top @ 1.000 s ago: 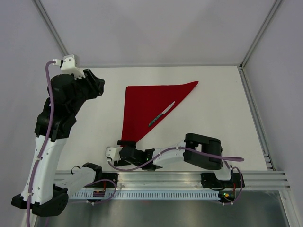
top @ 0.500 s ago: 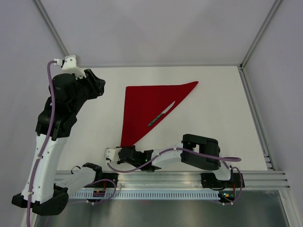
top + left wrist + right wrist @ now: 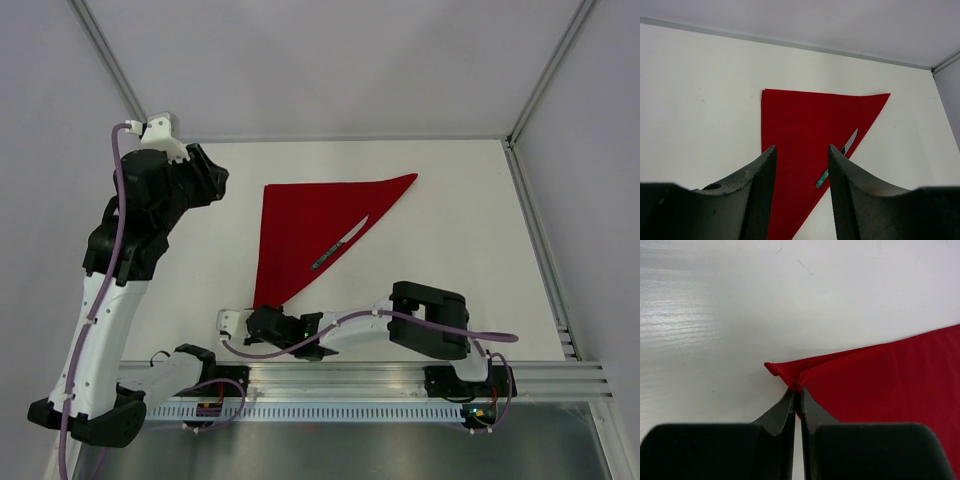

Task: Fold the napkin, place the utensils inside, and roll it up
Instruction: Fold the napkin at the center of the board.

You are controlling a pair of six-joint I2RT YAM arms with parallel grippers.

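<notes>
Napkin (image 3: 310, 225): bright red cloth folded to a triangle, lying flat on the white tabletop (image 3: 460, 220) at the centre of the top view. Its long straight edge runs along the top, one corner points to the upper right, and its narrow tip points down toward the lower left. Knife (image 3: 340, 243): it rests on the napkin close to the slanted right-hand edge and lies diagonally, blade toward the upper right, handle toward the lower left. Right tool (image 3: 796, 400): in the lower centre of the top view at the napkin's bottom tip, with its fingers (image 3: 785, 412) pressed together and pinching that corner, which is slightly bunched and turned over at the grip. Left tool (image 3: 801, 150): in the upper left of the top view, clear of the tabletop, jaws parted and holding nothing. In its own wrist view the napkin and knife show between and beyond the fingers (image 3: 760, 175).
</notes>
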